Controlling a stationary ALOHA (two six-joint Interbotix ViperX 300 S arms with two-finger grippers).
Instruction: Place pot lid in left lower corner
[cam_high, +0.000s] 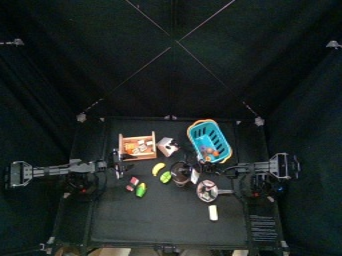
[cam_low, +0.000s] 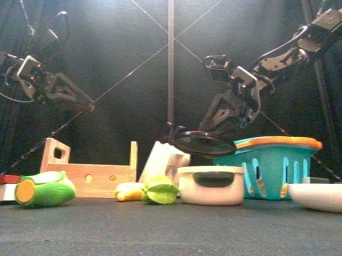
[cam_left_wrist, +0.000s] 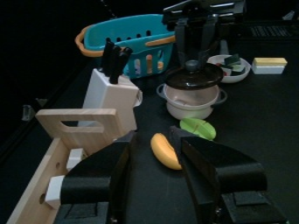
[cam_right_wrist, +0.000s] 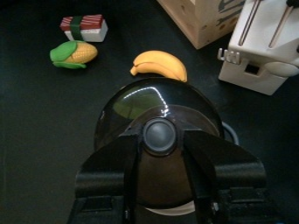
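Right pincer (cam_low: 211, 125) is standing with its jaws spread wide across the pot lid (cam_low: 201, 143), apparently clamping it by the knob, and the lid is hanging slightly tilted just under the jaws, lifted clear of the pot (cam_low: 211, 186) directly below. That wide hold is looking like the main risk: the lid is smooth and rounded, so on a fast swing it is likely to be sliding or twisting out of the jaws and dropping back onto the pot or onto the banana (cam_right_wrist: 159, 65) lying just ahead of the pincer. The route is also looking crowded, since the white knife block (cam_right_wrist: 267, 44) is standing near to one side and the corn (cam_right_wrist: 73, 54) is lying farther ahead, so carrying the lid low is risking a clip against them. The left lower corner (cam_high: 96, 232) is lying well away from the pincer, across the table, so a long reach is stretching the hold. The left pincer (cam_left_wrist: 163, 162) is hanging open and empty on that far side, and crossing near it is inviting a collision.
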